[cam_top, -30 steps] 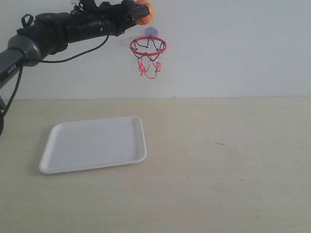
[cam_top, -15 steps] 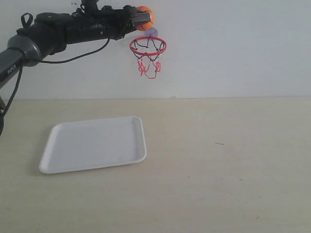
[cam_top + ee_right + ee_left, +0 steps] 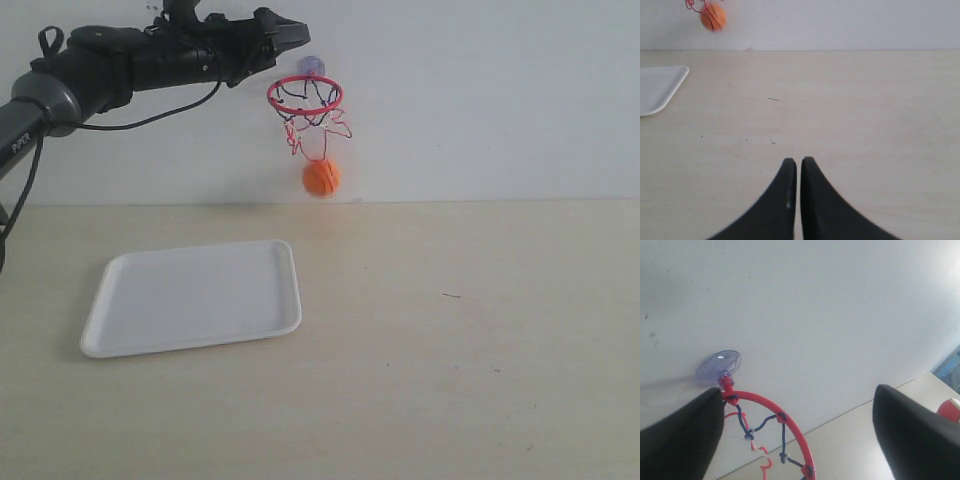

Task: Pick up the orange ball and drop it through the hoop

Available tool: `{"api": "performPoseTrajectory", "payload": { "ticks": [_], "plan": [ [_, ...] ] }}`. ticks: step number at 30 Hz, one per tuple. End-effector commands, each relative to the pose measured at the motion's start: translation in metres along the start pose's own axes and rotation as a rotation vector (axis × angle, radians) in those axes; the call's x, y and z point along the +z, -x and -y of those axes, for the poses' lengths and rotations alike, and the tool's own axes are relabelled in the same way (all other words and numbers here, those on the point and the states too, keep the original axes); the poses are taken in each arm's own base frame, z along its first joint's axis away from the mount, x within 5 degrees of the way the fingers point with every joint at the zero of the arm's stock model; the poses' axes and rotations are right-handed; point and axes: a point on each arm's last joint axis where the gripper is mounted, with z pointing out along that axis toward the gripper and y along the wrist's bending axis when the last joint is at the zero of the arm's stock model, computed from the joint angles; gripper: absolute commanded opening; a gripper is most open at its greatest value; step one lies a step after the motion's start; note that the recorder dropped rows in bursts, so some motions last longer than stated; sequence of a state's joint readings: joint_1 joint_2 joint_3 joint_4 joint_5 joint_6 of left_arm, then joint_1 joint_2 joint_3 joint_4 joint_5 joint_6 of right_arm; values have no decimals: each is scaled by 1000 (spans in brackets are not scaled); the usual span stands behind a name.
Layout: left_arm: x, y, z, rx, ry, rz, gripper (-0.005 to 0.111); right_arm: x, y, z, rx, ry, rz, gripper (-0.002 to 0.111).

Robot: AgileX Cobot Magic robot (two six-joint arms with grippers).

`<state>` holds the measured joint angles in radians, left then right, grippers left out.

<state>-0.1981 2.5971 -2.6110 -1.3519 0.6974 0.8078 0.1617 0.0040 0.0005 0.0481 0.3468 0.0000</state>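
The orange ball (image 3: 321, 177) is in mid-air just under the net of the hoop (image 3: 304, 95), whose red ring hangs on the back wall by a bluish suction cup (image 3: 311, 66). My left gripper (image 3: 288, 33) is up beside the ring, open and empty. In the left wrist view its wide-apart fingers frame the hoop's ring (image 3: 788, 424) and the suction cup (image 3: 718, 365). The right wrist view catches the ball (image 3: 713, 17) far off, below the net. My right gripper (image 3: 797, 162) hovers over the table, shut on nothing.
A white tray (image 3: 195, 296) lies on the beige table (image 3: 450, 350) at the left, below the left arm; its corner (image 3: 660, 90) shows in the right wrist view. A red object (image 3: 950, 411) peeks past the right finger in the left wrist view.
The left gripper opened and let the ball go. The ball dropped through the ring and net and now hangs in the air below the hoop; the net swings.
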Motion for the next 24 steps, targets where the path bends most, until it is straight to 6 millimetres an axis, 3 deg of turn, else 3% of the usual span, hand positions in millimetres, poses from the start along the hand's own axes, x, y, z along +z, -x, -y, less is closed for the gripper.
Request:
{"api": "performPoseTrajectory", "payload": {
  "ticks": [1,6,9,11,16,21,24],
  "plan": [
    [-1,3,2,-1,-1,1,77,0,2,0,-1,-2,18,3],
    [-1,3,1,3,1,4,75,0,2,0,-1,-2,18,3],
    [-2,4,-1,2,16,17,68,0,2,0,-1,-2,18,3],
    [-6,9,-3,6,22,26,55,0,2,0,-1,-2,18,3],
    [-32,29,-13,19,5,11,4,0,2,0,-1,-2,18,3],
    [-72,45,-22,61,3,-150,4,0,2,0,-1,-2,18,3],
    [-106,44,-30,109,126,-432,4,0,2,0,-1,-2,18,3]
  ]
}}
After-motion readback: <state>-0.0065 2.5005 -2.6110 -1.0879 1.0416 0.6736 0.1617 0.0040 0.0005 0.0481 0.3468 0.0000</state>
